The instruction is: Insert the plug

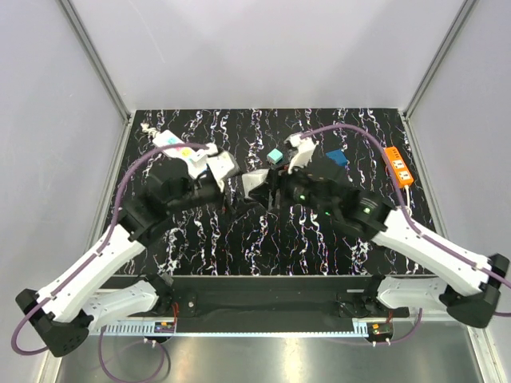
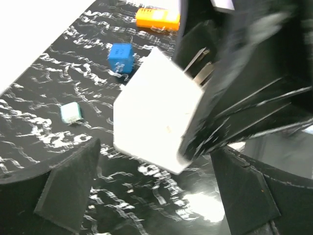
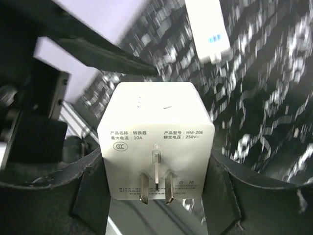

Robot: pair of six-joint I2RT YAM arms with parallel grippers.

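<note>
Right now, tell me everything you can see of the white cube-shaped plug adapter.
The white cube-shaped plug adapter is glossy plastic with rounded edges. Its printed face carries grey text, a CCC mark and three flat metal prongs, facing the right wrist camera. It is held tilted over the black marbled table, gripped on two sides by the right gripper's black fingers. The left gripper's fingers flank it without touching.

The white plug adapter [image 3: 155, 147], gripped between the fingers of the right hand [image 3: 156, 193], bore print on its pronged face: 产品名称 转换器, 最大电流 10A, 产品型号 HM-206, 额定电压 250V~, and a CCC mark below.
</note>
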